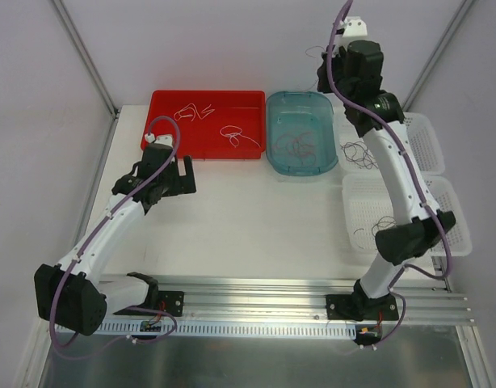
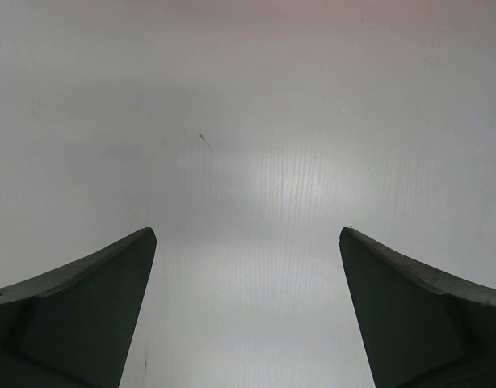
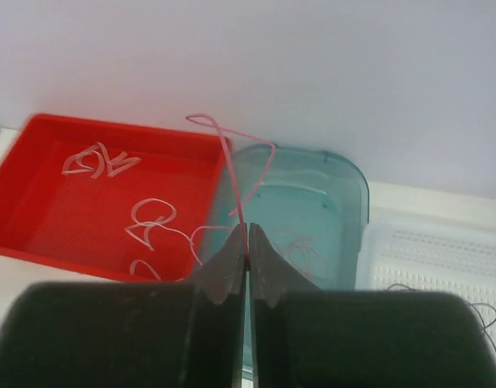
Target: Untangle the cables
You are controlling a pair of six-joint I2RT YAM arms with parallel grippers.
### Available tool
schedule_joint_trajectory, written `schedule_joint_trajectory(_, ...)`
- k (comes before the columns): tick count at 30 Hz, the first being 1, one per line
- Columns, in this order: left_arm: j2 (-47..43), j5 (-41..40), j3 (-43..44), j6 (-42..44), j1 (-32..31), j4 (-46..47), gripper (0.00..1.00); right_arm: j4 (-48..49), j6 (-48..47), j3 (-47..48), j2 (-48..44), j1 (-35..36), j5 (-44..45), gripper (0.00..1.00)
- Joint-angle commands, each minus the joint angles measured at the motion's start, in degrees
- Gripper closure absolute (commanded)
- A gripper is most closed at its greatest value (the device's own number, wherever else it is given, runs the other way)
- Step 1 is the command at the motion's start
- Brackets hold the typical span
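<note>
We log the right gripper [image 3: 246,249] clenched on a pink strand [image 3: 229,153] that loops upward, held high near the teal bin [image 3: 349,174]. A thin tangle [image 1: 297,145] lies in that bin. White strands [image 3: 151,215] lie in the red tray [image 3: 30,202]. The left gripper [image 2: 248,242] hangs spread wide over the table [image 2: 256,121].

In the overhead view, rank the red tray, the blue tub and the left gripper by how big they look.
Largest to smallest:
1. red tray, clearly the widest
2. blue tub, narrower than the tray
3. left gripper, smallest, though it may sit nearer the camera
</note>
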Motion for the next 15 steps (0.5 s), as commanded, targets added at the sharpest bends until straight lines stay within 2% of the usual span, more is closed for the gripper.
schedule_joint_trajectory(1, -2.78, -2.52, -1.55, 2.46, 0.69, 0.83, 0.01, 3.41, 1.44, -1.31, 6.46, -2.73, 1.00, 0.99)
schedule_joint_trajectory(5, -2.95, -3.75, -2.17, 2.73, 0.69, 0.91, 0.01, 4.38, 4.42, -2.02, 13.84, -4.92, 0.29, 0.93)
schedule_joint_trajectory(7, -2.69, -4.02, -2.08, 2.90, 0.60, 0.91, 0.01, 2.90, 5.83, -1.05, 18.24, -5.37, 0.38, 0.77)
schedule_joint_trajectory(8, -2.60, -4.10, -2.08, 2.90, 0.60, 0.91, 0.01, 1.24, 6.19, -0.88, 20.17, -5.72, 0.29, 0.63)
schedule_joint_trajectory(11, -2.43, -3.84, -2.17, 2.73, 0.69, 0.91, 0.01, -0.36, 7.33, -2.79, 19.58, -5.81, -1.55, 0.49)
schedule_joint_trajectory(12, -2.34, -3.76, -2.17, 2.55, 0.69, 0.91, 0.01, -0.02, 7.68, -4.29, 17.14, -5.81, -3.38, 0.40)
schedule_joint_trajectory(14, -2.08, -3.23, -1.91, 2.46, 0.69, 0.91, 0.01, 0.86, 9.17, -10.26, 13.96, -5.63, -4.01, 0.31)
schedule_joint_trajectory(15, -1.81, -2.97, -1.91, 2.29, 0.60, 0.91, 0.01, 1.04, 9.61, -12.19, 10.12, -5.46, -4.19, 0.29)
